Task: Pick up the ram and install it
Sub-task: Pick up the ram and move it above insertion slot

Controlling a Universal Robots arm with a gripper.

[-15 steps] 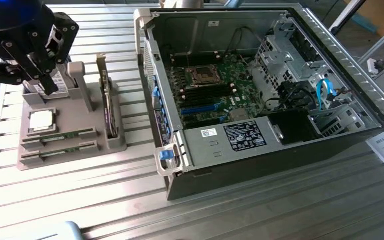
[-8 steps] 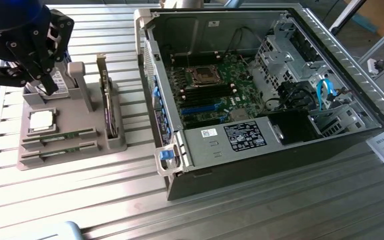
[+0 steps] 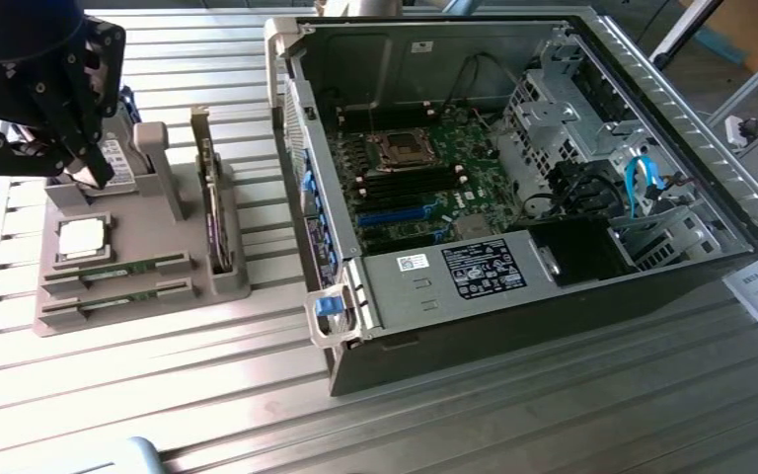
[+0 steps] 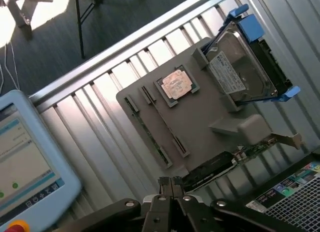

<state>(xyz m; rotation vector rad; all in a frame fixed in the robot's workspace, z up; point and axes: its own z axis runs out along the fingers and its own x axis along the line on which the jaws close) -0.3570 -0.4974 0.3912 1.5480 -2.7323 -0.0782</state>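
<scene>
Two ram sticks [image 3: 122,269] lie edge-up in the slots of a grey holder [image 3: 115,321] at the exterior view's left, thin green boards side by side. In the wrist view a ram stick [image 4: 150,136] runs as a narrow line across the holder [image 4: 210,109]. My gripper [image 3: 94,176] hangs high above the holder's ram side, apart from the hard drive. Its black fingers [image 4: 165,184] are shut together with nothing between them. The open computer case [image 3: 352,59] lies at the exterior view's right, with its motherboard [image 3: 413,188] exposed.
On the holder also sit a square silver processor [image 4: 176,84], a hard drive in a blue frame [image 4: 240,66] and an upright expansion card [image 3: 208,197]. A teach pendant with a screen [image 4: 25,162] lies beside the holder. The table top is ribbed metal [image 3: 485,415].
</scene>
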